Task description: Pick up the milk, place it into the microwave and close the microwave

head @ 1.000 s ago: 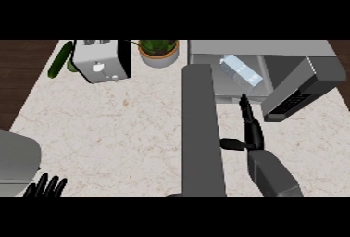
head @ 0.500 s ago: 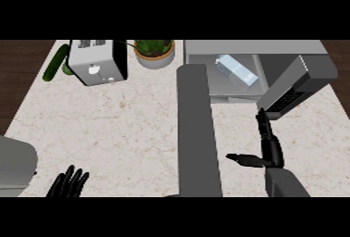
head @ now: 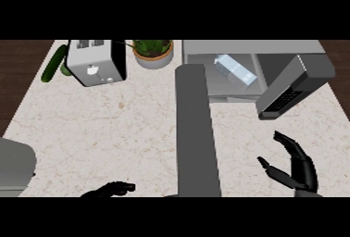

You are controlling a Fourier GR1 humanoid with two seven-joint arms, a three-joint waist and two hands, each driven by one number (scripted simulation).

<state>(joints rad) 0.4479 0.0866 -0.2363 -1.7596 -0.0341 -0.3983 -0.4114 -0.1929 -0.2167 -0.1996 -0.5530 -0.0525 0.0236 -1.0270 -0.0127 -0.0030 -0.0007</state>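
Cucumber (head: pixel 53 69) at far left on the counter (head: pixel 103 125), near the marble edge, then toaster (head: pixel 97 68) just beside it, then potted plant (head: pixel 153 53) by the back edge. Low at the bottom edge, left hand (head: pixel 115 188) — fingers curled under, clenched on nothing. Past the broad grey bar down the middle, microwave (head: pixel 226 48) with milk (head: pixel 237 74) already inside, lying tilted on the floor of the cavity. Door (head: pixel 292 88) is that same bar, wide open. Right of it, right hand (head: pixel 295 166) — fingers bent, thumb spread, grasping nothing, well apart from the door. Risk from here, as a judgement: push landing on the door's inner face or near the hinge, swinging it wider instead of shut; or carton near the opening, blocking the door.
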